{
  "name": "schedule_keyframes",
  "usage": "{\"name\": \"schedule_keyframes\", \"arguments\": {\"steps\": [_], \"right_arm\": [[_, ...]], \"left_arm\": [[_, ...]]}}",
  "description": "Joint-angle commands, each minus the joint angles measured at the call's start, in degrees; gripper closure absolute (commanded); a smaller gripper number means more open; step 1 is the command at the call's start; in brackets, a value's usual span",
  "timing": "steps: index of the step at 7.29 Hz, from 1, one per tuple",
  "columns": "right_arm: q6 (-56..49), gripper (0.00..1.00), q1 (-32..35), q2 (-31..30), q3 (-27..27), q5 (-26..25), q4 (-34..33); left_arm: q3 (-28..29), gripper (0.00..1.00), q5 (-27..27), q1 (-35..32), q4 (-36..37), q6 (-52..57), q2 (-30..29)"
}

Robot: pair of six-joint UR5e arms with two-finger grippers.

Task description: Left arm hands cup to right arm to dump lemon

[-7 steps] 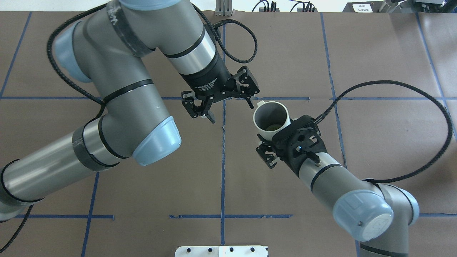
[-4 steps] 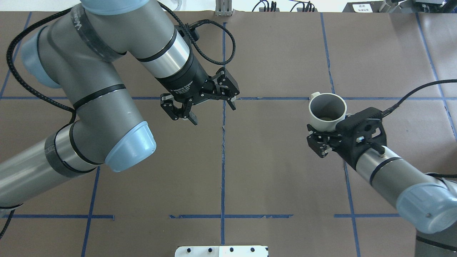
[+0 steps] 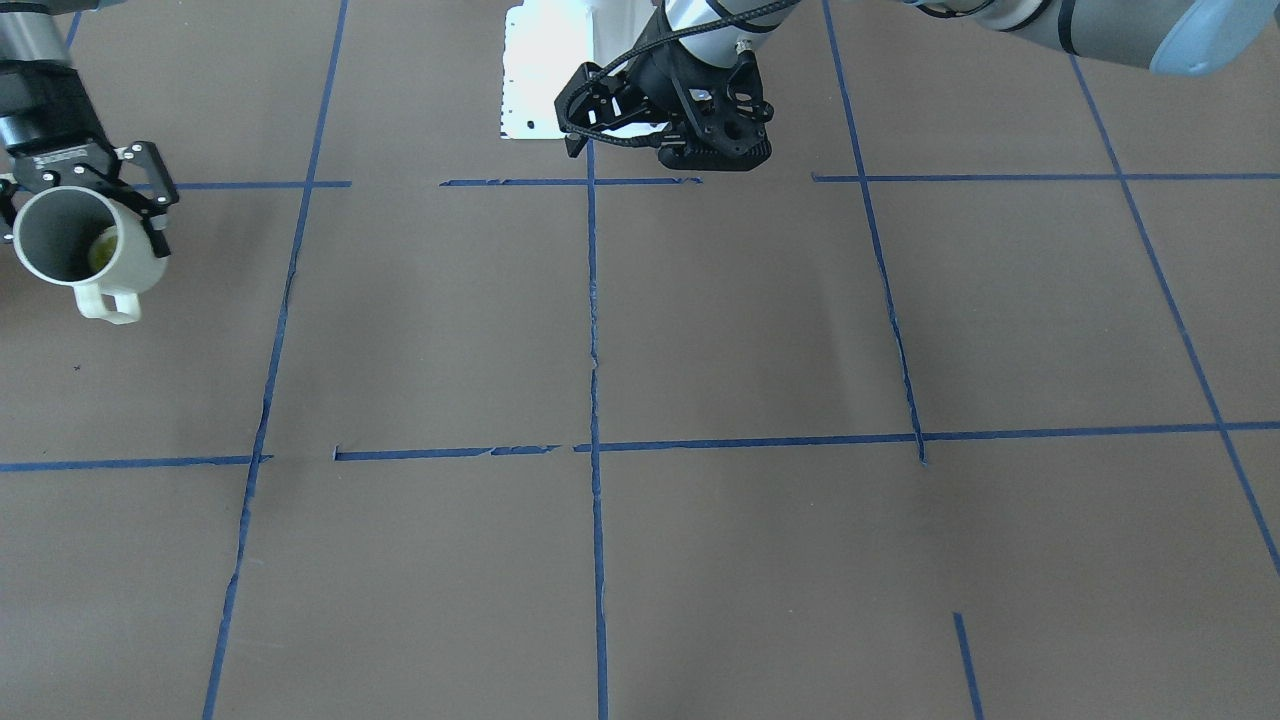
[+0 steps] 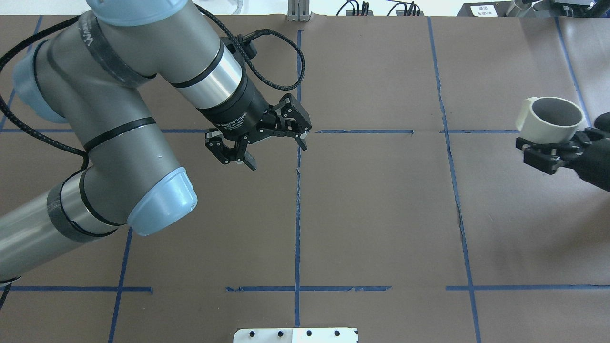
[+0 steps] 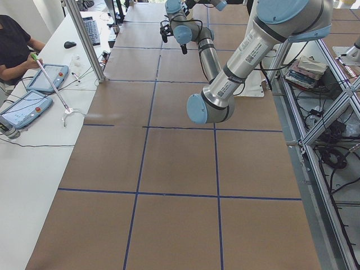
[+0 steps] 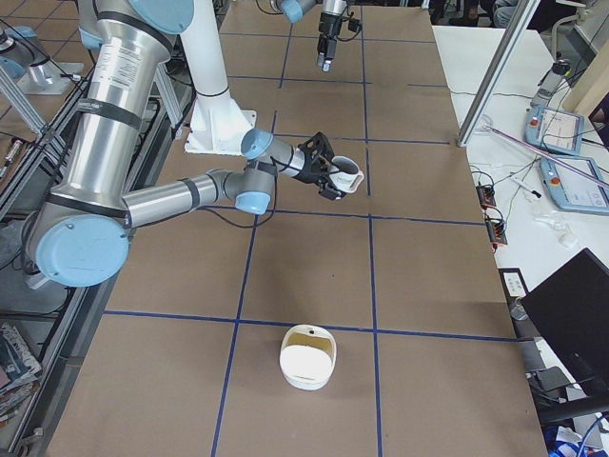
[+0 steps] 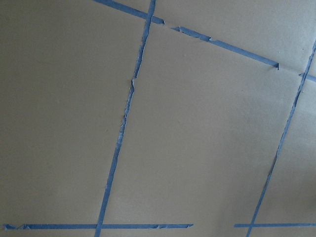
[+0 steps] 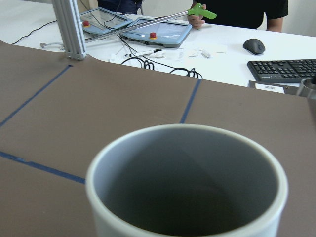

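Note:
The cup (image 4: 548, 129), a white mug with a dark grey inside, hangs above the table at the far right edge of the overhead view, its handle toward the table's centre. My right gripper (image 4: 553, 145) is shut on its wall, one finger on each side. In the front-facing view the lemon (image 3: 100, 250), a small yellow-green lump, lies inside the cup (image 3: 120, 270). The right wrist view looks into the cup (image 8: 187, 148); the lemon does not show there. My left gripper (image 4: 276, 151) hovers open and empty just left of the table's centre line.
A white container (image 6: 307, 357) with a yellowish inside stands on the brown table on my right side, nearer the camera than the cup. The white robot base plate (image 4: 295, 335) is at the near edge. Past the far edge, tablets (image 8: 158, 34) and a person's hand (image 8: 197, 19).
The right arm has carried the cup far to the right, away from the left gripper. The left arm has drawn back a little to the left, still open.

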Motion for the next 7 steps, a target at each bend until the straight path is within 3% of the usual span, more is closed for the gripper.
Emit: {"name": "schedule_keyframes", "arguments": {"steps": [1,2,3,4,7], "right_arm": [[6.13,0.61,11.41,-3.97,-15.27,10.95,23.53],[10.85,0.61,16.94,-4.77,-25.44,13.69,36.25],[20.64,0.6,24.22,-3.91,-34.24,19.55,45.08],[27.61,0.59,29.68,-3.55,-38.68,24.3,48.56],[53.34,0.55,33.69,-2.67,-40.83,25.76,52.26]], "left_arm": [[-0.17,0.0,1.12,0.08,0.0,-0.01,0.49],[-0.69,0.0,1.13,-0.01,0.0,-0.01,0.84],[-1.65,0.0,1.13,-0.01,0.0,-0.01,1.71],[-2.19,0.0,1.21,-0.01,0.0,-0.01,1.98],[-2.45,0.0,1.21,-0.1,0.0,-0.01,1.98]]}}
